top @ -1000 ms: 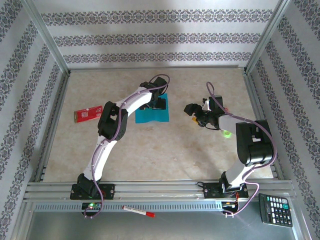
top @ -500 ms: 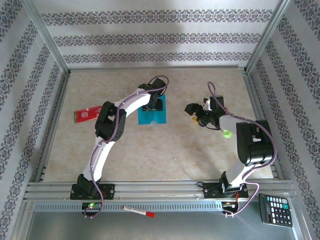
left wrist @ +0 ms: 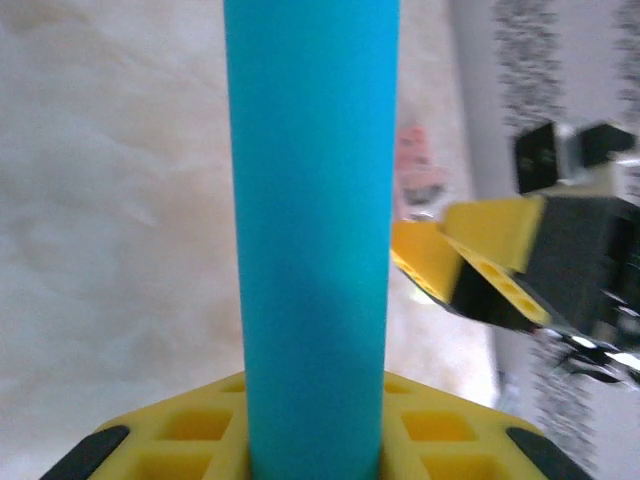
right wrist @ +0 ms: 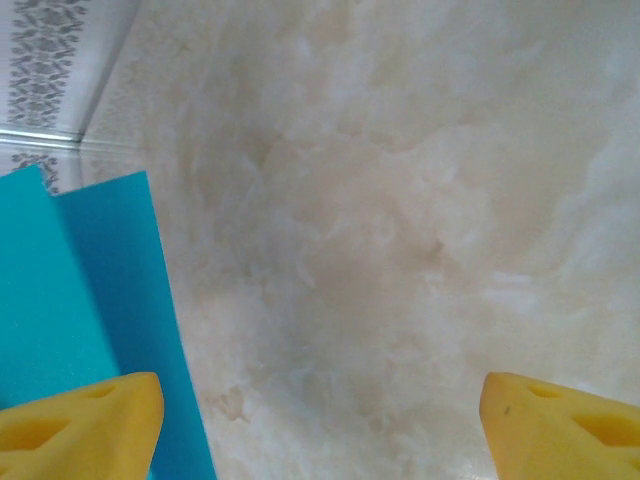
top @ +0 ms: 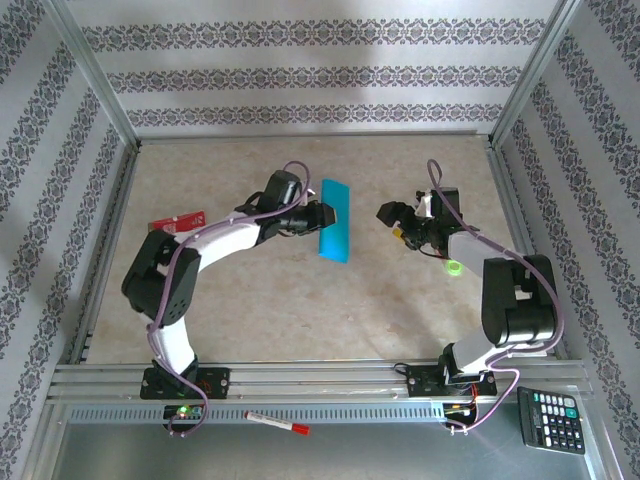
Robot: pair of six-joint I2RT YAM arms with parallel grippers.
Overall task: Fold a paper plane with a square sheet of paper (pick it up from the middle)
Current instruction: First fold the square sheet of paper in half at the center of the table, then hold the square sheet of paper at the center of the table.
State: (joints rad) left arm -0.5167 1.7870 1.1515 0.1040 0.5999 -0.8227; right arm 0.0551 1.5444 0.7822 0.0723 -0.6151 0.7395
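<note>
The square sheet of paper raised
Flat before, it is now held aloft by the left gripper.

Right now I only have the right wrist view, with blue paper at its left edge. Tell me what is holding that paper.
Observer: In the top view, the left gripper holds the square sheet of paper.
Operator: Describe how the sheet sits in that grip.
Observer: In the left wrist view it stands as a narrow upright band rising out of the left gripper.
Operator: Report where my gripper is against it.
Observer: From above, the right gripper is open and faces the sheet from its right side, with a gap between them.
</note>
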